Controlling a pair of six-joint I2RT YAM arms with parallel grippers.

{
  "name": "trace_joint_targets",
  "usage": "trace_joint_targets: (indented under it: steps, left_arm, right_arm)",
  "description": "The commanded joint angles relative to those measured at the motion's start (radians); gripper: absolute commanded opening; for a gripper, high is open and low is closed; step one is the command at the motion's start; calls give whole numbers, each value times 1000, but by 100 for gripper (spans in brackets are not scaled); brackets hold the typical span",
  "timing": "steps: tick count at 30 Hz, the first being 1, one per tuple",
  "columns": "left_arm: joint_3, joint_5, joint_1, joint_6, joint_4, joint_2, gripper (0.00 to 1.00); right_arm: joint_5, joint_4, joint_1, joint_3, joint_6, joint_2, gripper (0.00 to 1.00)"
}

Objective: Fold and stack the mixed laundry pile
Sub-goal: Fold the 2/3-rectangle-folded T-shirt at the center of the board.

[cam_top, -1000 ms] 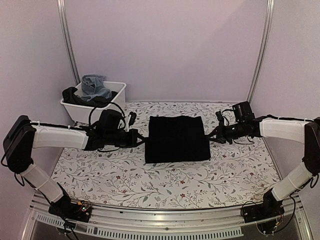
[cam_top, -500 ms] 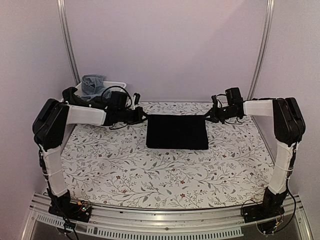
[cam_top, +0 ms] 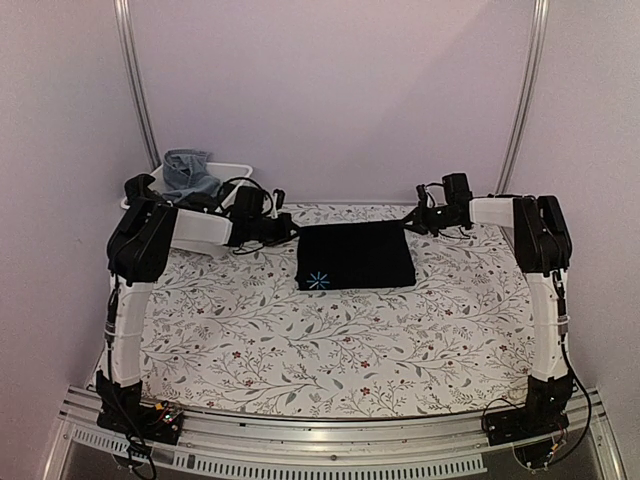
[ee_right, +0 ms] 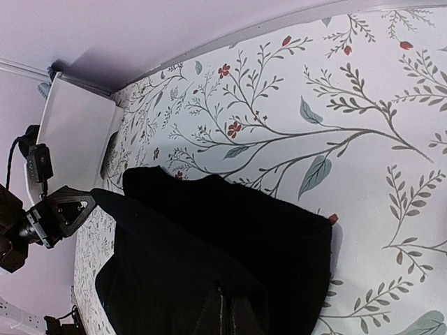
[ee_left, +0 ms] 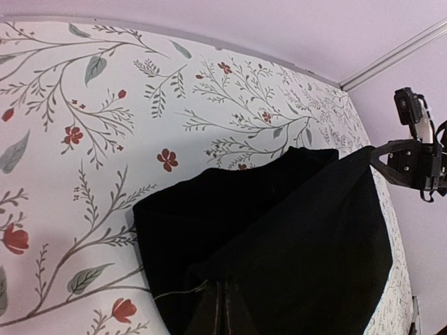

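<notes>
Folding looks well under way: one black cloth (cam_top: 355,255) lies as a soft, matte, doubled rectangle at twelve o'clock on the flowered bench (cam_top: 330,340). The left gripper (cam_top: 290,229) and right gripper (cam_top: 409,222) each pinch a far corner. Pale denim jeans (cam_top: 185,170) and dark clothes (cam_top: 140,190) wait, crumpled, in the white bin (cam_top: 232,166) at ten o'clock.

light: soft, even | shadows: faint | wrist views: curved edges (fisheye)
</notes>
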Motion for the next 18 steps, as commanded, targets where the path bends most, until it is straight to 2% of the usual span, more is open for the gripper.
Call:
trace_joint_targets:
  steps: [1, 12, 18]
  left_arm:
    - [38, -9, 30, -19, 23, 37, 0]
    - [37, -10, 48, -34, 60, 36, 0]
    - [141, 0, 60, -45, 24, 115, 0]
  right_arm:
    - [-28, 15, -9, 86, -4, 82, 0]
    - [-46, 41, -10, 140, 6, 107, 0]
    - [-34, 44, -11, 232, 25, 177, 0]
